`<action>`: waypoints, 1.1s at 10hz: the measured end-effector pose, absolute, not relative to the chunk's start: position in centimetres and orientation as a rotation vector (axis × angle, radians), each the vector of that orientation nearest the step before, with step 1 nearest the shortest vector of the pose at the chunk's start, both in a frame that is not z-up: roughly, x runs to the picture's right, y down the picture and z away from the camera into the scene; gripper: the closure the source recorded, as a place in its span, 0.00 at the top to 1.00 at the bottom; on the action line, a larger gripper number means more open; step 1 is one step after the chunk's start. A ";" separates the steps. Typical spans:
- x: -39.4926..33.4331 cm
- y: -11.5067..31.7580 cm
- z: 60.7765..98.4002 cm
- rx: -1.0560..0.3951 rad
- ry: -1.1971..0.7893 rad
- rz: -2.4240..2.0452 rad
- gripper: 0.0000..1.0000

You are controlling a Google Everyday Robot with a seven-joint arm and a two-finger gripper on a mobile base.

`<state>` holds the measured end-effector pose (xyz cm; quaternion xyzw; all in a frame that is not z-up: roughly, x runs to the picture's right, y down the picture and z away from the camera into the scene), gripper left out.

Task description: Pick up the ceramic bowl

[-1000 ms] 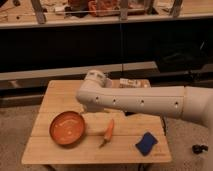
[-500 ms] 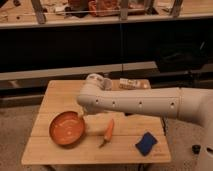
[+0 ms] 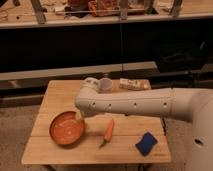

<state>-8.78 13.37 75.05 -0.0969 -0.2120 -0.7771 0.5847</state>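
The ceramic bowl (image 3: pixel 66 128), wide, shallow and orange-red, sits on the front left of the wooden table (image 3: pixel 60 92). My white arm (image 3: pixel 130 103) reaches in from the right and bends down just above the bowl's far right rim. The gripper (image 3: pixel 80 118) hangs at that bend by the rim, mostly hidden under the arm, and stands open. Nothing is held; the bowl rests flat on the table.
A carrot (image 3: pixel 108 131) lies right of the bowl and a blue sponge (image 3: pixel 146 143) sits near the front right corner. A small whitish cup (image 3: pixel 105 85) and a flat packet (image 3: pixel 134 84) stand at the table's back edge. Dark shelving runs behind.
The arm's bend has moved slightly left and down, still near the bowl's right rim. The bowl, carrot and sponge have not moved.
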 end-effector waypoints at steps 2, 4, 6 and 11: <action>-9.0 13.5 75.5 -0.224 -0.506 -1.845 0.80; -9.7 14.2 76.4 -0.221 -0.522 -1.885 0.80; -10.0 14.6 77.0 -0.217 -0.530 -1.906 0.80; -11.3 15.9 78.9 -0.200 -0.557 -1.970 0.80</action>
